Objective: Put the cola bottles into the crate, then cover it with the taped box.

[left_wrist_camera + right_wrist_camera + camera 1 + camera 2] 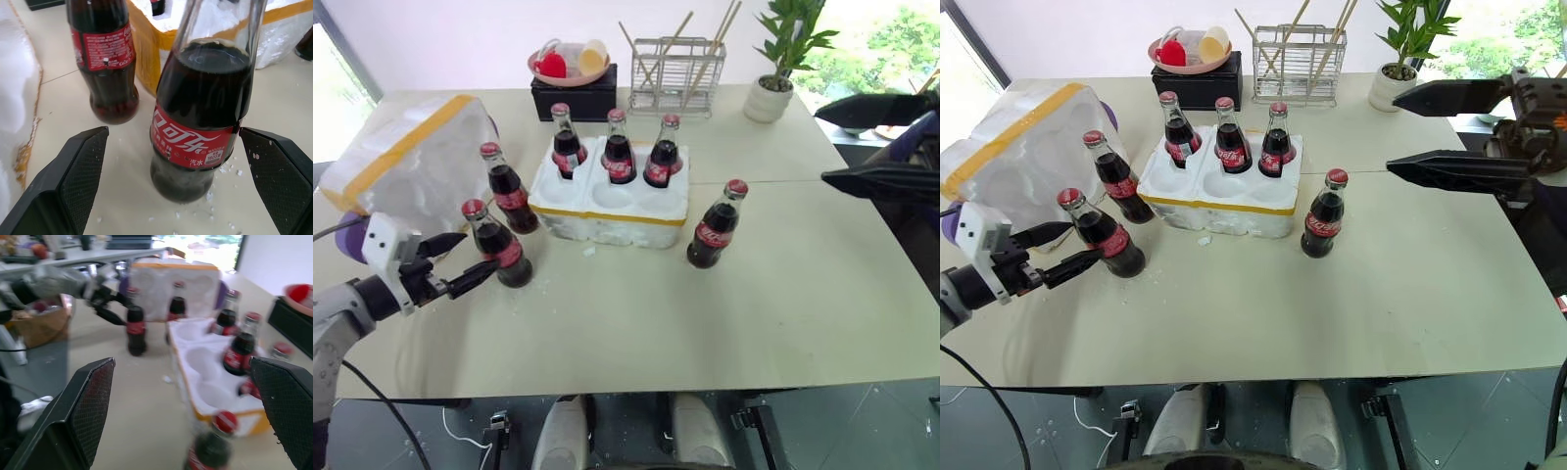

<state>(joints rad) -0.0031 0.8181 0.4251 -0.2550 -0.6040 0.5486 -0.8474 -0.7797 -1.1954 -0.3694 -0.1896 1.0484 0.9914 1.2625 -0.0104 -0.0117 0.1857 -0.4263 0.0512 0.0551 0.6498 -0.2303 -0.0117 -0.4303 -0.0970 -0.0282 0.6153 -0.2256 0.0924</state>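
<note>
The crate [625,227], white foam with a yellow tape band, sits mid-table. Three cola bottles [618,148] stand in its back cells, while the front cells are empty. Three more stand on the table: two left of the crate [510,190] and one to its right [714,227]. My left gripper [476,257] is open, its fingers on either side of the nearer left bottle [195,122] without touching it. My right gripper [1393,133] is open and raised above the table's right side, holding nothing. The taped box [406,166] lies at the far left.
A black box [574,99] carrying a pink plate of toy food, a wire rack [676,75] with chopsticks and a potted plant [771,90] line the table's back edge. White foam crumbs [588,252] lie in front of the crate.
</note>
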